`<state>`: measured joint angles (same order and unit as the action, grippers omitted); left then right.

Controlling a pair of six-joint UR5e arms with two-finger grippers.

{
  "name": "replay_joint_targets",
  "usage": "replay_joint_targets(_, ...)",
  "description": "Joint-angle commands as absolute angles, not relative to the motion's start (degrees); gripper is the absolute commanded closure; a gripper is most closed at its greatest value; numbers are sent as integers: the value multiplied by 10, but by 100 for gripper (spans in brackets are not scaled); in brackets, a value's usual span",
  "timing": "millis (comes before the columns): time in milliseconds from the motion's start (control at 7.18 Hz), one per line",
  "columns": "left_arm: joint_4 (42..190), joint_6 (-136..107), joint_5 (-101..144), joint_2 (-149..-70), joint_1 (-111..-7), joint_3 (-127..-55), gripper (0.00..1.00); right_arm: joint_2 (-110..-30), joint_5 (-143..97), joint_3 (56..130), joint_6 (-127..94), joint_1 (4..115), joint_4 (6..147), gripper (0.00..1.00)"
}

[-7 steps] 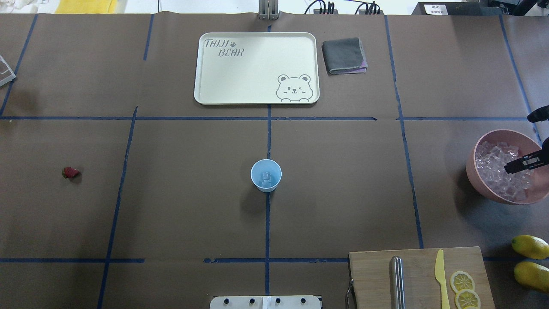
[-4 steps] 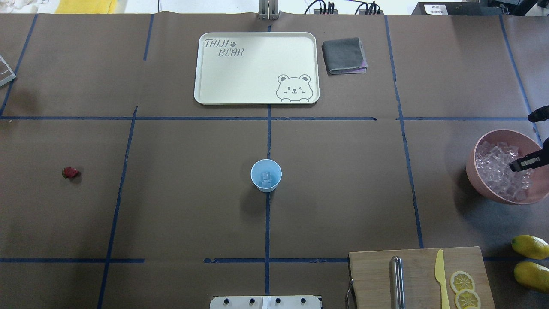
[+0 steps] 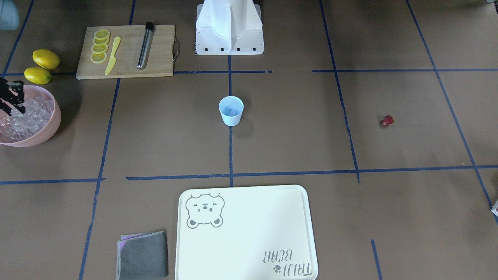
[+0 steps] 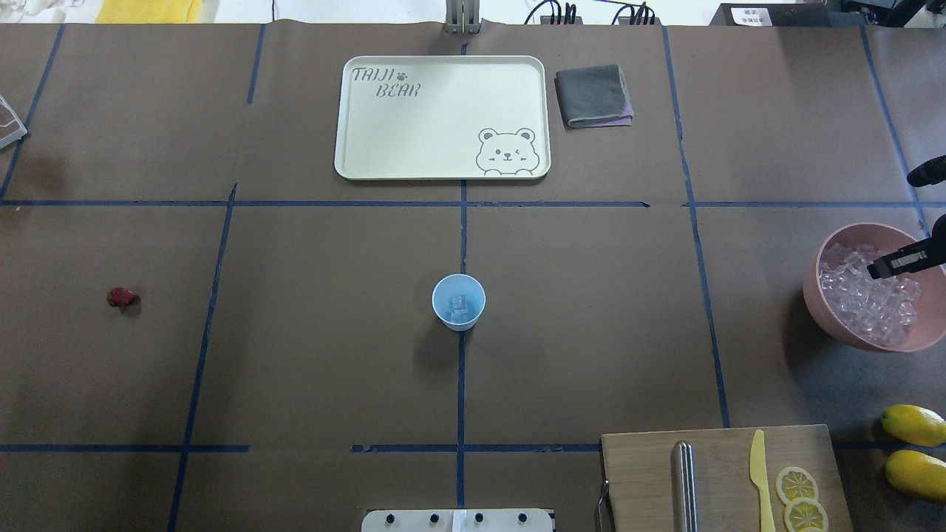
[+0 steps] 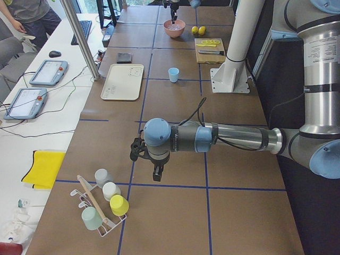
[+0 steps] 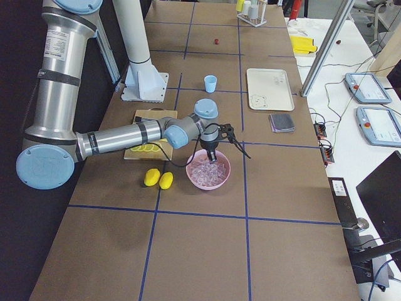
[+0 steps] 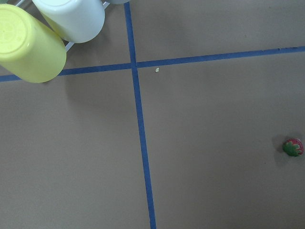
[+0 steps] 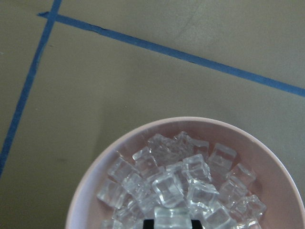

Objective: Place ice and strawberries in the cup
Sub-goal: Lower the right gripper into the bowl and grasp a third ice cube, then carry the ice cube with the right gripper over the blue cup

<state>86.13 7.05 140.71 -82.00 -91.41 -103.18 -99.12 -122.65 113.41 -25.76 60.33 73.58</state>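
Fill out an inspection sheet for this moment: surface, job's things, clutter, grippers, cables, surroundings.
Surface: brown paper-covered table, blue tape grid.
Job's things: blue cup upright at centre with ice in it; more ice fills the pink bowl; strawberry lies on the robot's left side.
Clutter: bear tray, grey cloth, cutting board with yellow knife, metal rod and lemon slices, two lemons.
Grippers: right gripper over the bowl, a cube at its tip, grip uncertain; left gripper hangs near the cup rack, state unclear.
Cables: one loops along the left arm; more at the table's far edge.
Surroundings: a person and two tablets at the side bench.
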Motion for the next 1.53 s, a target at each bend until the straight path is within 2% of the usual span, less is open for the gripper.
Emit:
replay_joint_targets(0,861,71,1407,-820,-914,-1031,0,-919,-1228,1151,-292,592,800,96)
replay_joint_targets(418,861,71,1407,-821,-914,-1033,0,-819,-1210,1159,-449,495,808,100)
replay_joint_targets(835,861,70,1407,-825,-914,-1032,0,-608,-1109,1151,-552,358,1013,100)
replay_joint_targets(974,861,70,1407,-825,-914,-1032,0,-569,-1085,1137,-600,326,1021,100)
replay_joint_targets(1392,861,71,1407,-824,-914,-1031,0,-423,-1011,994,-697,250,1018,100)
